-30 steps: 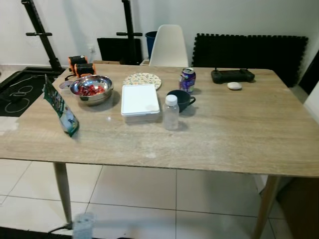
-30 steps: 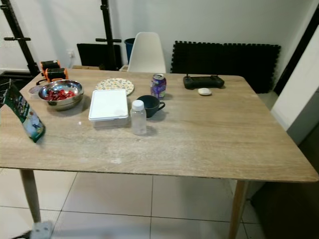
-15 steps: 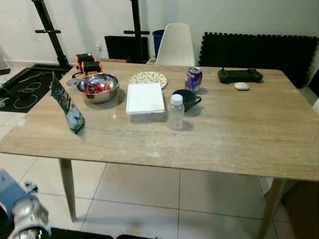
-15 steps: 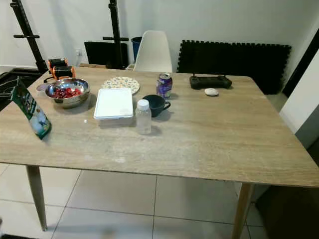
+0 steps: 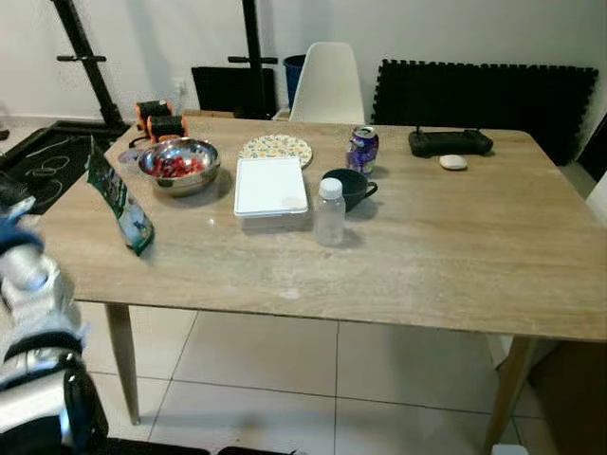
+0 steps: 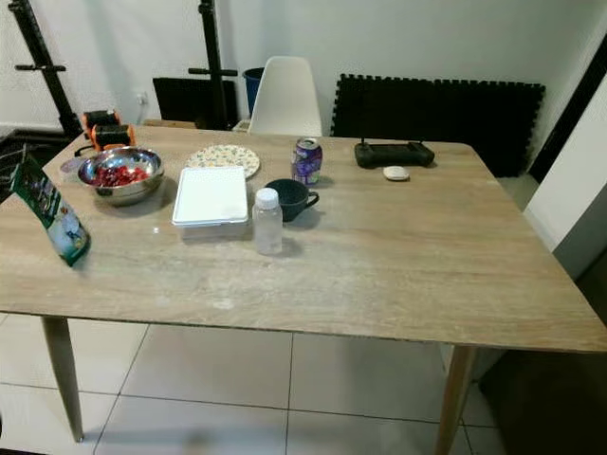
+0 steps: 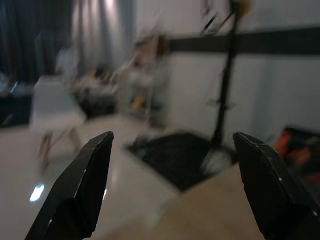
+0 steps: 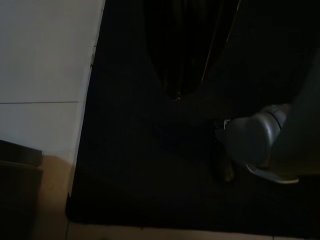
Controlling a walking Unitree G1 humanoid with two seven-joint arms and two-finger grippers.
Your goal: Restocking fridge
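Wooden desk (image 6: 398, 256) was fully stocked; your left gripper (image 7: 172, 190) hung wide apart, empty, right one unclear. Grab the snack bag next, probably.

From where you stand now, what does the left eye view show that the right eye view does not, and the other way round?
Left eye view alone: the silver left arm, at the lower left of the picture. Right eye view alone: the near right corner of the table, which the left eye view cuts off. Both share the tabletop with the snack bag, steel bowl, white box, water bottle, dark cup and soda can.
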